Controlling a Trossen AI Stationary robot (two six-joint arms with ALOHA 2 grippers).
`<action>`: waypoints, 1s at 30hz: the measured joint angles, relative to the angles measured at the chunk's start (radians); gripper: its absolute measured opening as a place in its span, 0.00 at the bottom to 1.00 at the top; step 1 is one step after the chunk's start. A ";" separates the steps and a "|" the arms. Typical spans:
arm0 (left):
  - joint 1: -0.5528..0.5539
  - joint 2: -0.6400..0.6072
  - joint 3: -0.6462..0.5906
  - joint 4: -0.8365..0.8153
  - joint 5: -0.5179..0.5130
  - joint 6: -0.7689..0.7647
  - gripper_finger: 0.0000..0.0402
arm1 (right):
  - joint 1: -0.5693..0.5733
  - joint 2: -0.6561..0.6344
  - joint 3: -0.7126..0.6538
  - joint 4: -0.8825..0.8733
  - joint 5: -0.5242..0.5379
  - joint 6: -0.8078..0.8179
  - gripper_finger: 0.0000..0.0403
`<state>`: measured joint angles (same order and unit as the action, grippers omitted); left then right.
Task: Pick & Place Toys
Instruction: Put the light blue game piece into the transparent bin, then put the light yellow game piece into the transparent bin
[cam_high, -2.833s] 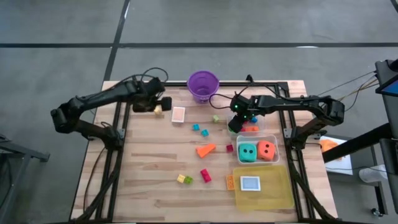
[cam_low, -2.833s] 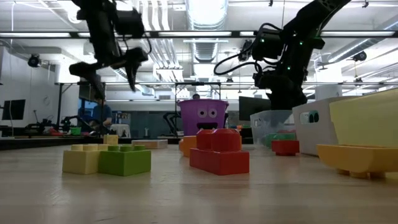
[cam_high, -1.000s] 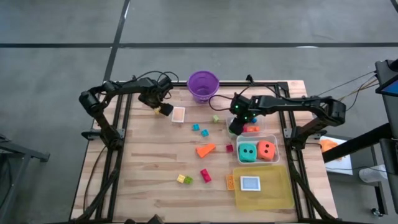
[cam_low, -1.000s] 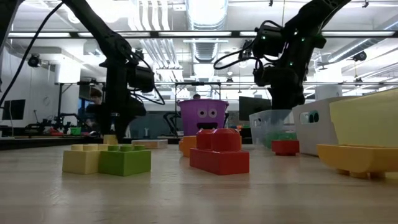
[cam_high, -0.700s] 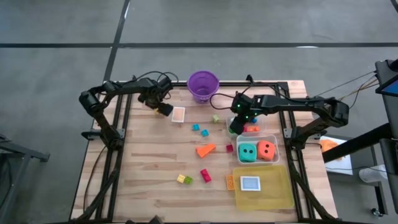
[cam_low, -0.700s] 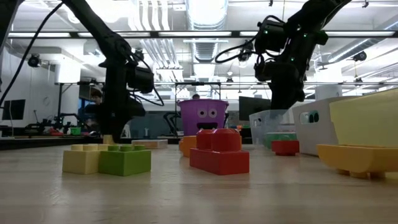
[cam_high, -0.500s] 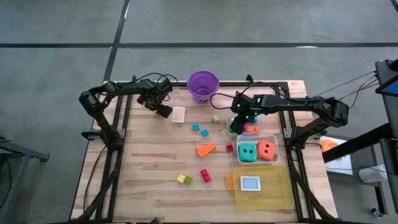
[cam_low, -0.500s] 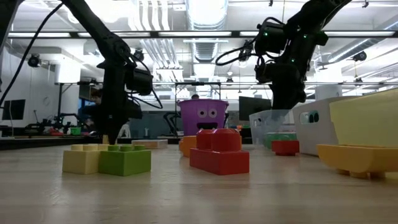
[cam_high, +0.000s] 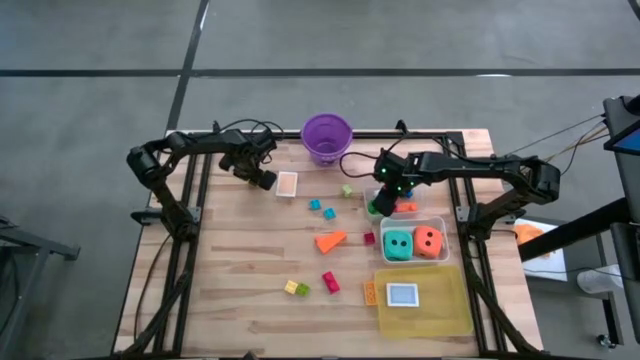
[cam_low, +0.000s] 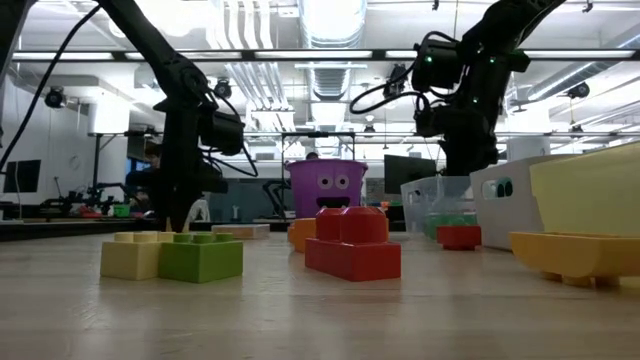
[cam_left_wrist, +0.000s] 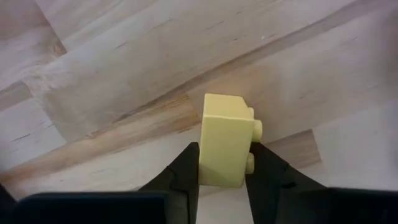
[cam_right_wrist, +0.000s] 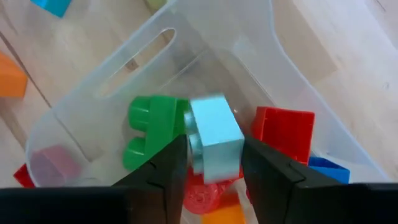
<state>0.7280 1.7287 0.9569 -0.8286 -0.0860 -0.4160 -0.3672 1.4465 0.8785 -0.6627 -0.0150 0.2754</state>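
At the far left we see the left gripper (cam_left_wrist: 222, 163) pinching a pale yellow block (cam_left_wrist: 226, 140); the right gripper (cam_right_wrist: 212, 163) (over the clear tub (cam_right_wrist: 155, 50)) has fingers spread around a light blue block (cam_right_wrist: 214, 137).

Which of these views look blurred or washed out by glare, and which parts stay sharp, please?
Right wrist view: the light blue block between the right gripper fingers is motion-smeared, while the clear tub stays fairly sharp. Left wrist view: the pale yellow block is crisp. Low view: ceiling lights glare; the near yellow and green blocks are sharp. High view: evenly lit.
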 joint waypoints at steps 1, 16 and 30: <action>0.000 0.000 0.000 0.002 0.000 0.000 0.22 | 0.000 0.000 0.000 -0.003 0.000 -0.004 0.37; -0.001 0.000 0.000 0.028 0.015 0.041 0.47 | 0.000 0.000 0.000 -0.007 -0.009 -0.017 0.39; -0.003 0.000 0.000 0.058 0.019 0.074 0.25 | 0.000 0.000 0.000 -0.013 -0.016 -0.014 0.39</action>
<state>0.7254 1.7290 0.9565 -0.7707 -0.0675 -0.3419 -0.3668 1.4467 0.8783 -0.6755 -0.0306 0.2615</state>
